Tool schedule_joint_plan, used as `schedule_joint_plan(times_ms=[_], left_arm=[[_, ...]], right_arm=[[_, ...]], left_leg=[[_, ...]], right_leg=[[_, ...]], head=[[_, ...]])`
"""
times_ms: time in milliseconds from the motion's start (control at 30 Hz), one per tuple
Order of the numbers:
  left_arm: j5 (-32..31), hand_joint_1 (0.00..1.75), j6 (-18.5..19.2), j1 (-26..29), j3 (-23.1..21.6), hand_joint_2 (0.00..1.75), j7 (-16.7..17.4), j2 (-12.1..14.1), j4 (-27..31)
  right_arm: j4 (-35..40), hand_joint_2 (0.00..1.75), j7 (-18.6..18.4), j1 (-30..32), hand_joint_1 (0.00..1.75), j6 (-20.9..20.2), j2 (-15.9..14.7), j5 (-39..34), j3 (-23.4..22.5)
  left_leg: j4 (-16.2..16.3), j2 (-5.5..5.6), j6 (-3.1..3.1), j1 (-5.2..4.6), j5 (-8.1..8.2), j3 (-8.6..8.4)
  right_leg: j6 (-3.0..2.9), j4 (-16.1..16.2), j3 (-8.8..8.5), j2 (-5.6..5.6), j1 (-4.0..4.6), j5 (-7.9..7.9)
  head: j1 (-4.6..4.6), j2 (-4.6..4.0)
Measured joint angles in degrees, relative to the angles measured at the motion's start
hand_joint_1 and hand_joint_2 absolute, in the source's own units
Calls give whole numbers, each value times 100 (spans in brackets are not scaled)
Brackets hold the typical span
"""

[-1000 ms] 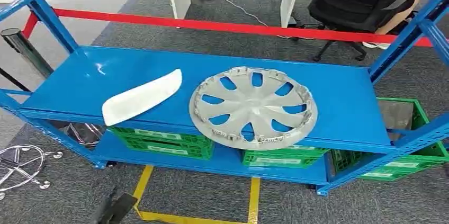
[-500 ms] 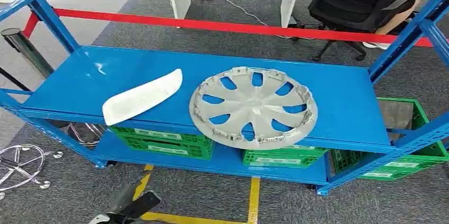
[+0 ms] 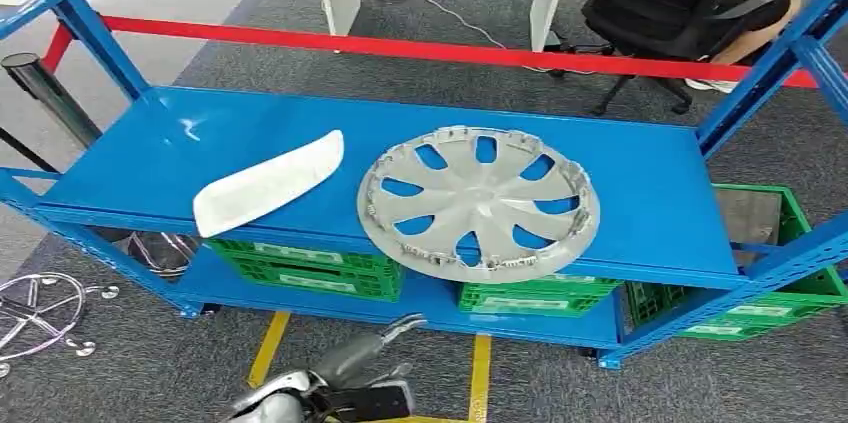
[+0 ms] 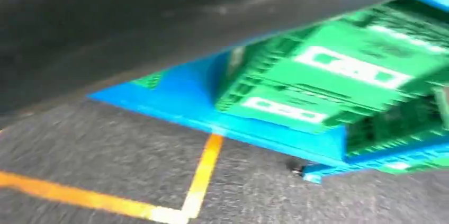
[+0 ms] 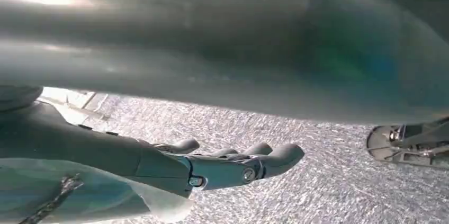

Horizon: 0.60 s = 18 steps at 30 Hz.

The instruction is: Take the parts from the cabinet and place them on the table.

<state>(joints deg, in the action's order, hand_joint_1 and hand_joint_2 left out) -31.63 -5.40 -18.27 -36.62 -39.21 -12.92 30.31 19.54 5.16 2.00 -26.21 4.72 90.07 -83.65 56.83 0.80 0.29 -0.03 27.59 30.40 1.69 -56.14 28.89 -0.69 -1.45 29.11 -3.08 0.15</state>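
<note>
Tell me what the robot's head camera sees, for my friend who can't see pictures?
A round silver plastic wheel cover and a long white curved plastic part lie side by side, apart, on a blue metal shelf. Green plastic crates sit on the shelf below, and the robot's silver left hand comes up from the bottom edge, holding nothing.

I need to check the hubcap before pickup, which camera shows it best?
The head view: the whole hubcap lies flat on the blue shelf, unobstructed. The left wrist view shows green crates and floor instead; the right wrist view shows the right hand over carpet.
</note>
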Motion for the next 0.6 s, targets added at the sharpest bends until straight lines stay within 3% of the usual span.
schedule_joint_plan(times_ms=[167,400,500,600], left_arm=[[79,0,129,-2,-486,0,4,13,519],[260,0,75,39,-956,0,131,336,1615],[269,0,-192,59,-1074,0,179,553,2097],[87,0,-698,98,-1116,0,228,829,2723]], right_arm=[[-92,0,0,1,0,7,-42,0,-85],[-109,0,15,4,0,-26,-42,0,-195],[-109,0,20,8,0,-74,-42,0,-243],[-109,0,37,9,0,-122,-42,0,-258]], left_leg=[[0,0,0,0,0,1],[-1,0,0,1,0,1],[-1,0,0,1,0,2],[-1,0,0,1,0,2]], right_leg=[[0,-1,-1,0,0,0],[0,-1,-1,0,1,0],[0,-2,0,-1,1,0],[0,-3,0,-1,1,0]], head=[[-2,0],[-2,0],[-2,0],[-2,0]])
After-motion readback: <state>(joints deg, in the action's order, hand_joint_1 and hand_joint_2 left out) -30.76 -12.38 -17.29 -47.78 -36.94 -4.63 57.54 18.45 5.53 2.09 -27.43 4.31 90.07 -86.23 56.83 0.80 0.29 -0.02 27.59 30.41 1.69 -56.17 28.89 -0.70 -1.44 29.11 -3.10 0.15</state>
